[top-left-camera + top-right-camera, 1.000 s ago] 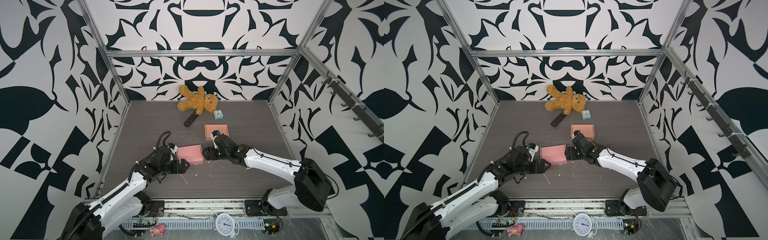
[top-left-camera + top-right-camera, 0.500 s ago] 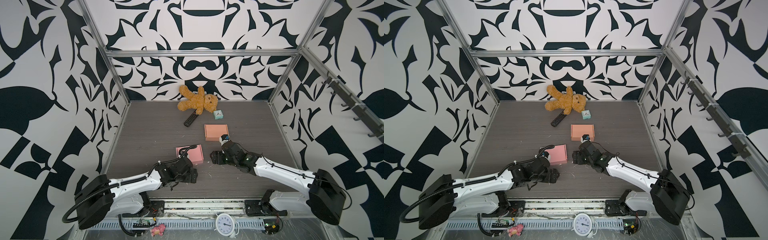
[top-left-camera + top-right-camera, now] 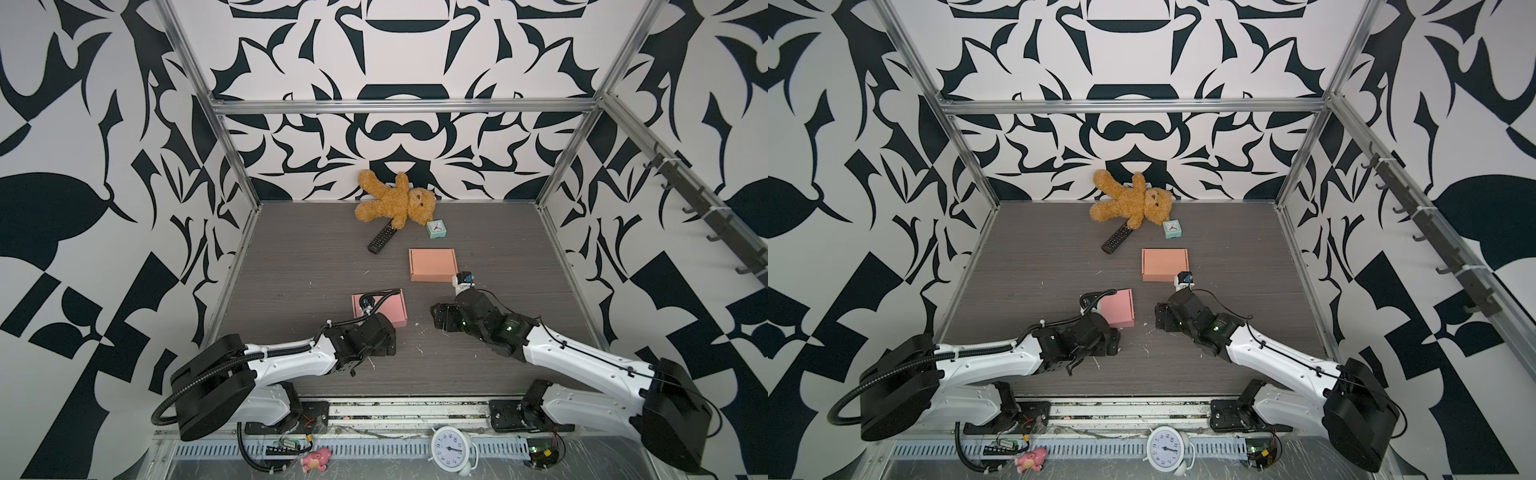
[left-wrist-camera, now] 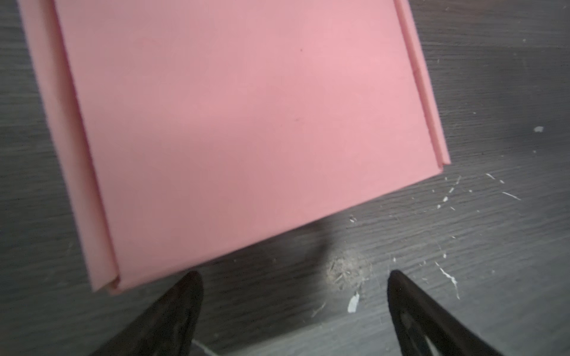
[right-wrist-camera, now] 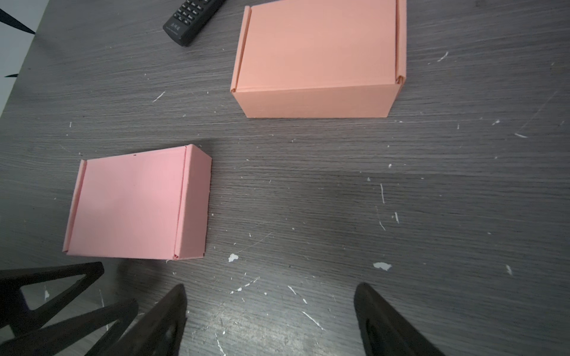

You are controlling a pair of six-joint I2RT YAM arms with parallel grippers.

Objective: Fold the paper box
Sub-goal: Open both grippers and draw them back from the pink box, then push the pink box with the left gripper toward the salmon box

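On the counter (image 3: 291,270): a pink box (image 3: 392,309) sat closed, lid flat and side flaps tucked in, towards the front and left of centre.
Left tool (image 4: 293,274): spread wide and empty, with one of its fingertips (image 4: 191,277) just beside the near edge of the pink box. Whether it touched could not be told.
Right tool (image 5: 270,286): spread wide and empty, low over bare counter, to the right of the pink box and apart from it.
Orange box (image 3: 432,264): also closed, farther back and to the right, well apart from the pink box.
Remote (image 3: 381,237): black, lying slantwise behind both boxes, its far end at the teddy bear (image 3: 395,203).
Writing: the key legends and a line of print on the remote were too small to read. The teal clock (image 3: 436,228) beside the bear showed hands only. The white alarm clock (image 3: 448,449) at the front rail carried dark numerals round its dial.
Box faces: plain coloured card.
Surface: dark wood grain flecked with white scraps.
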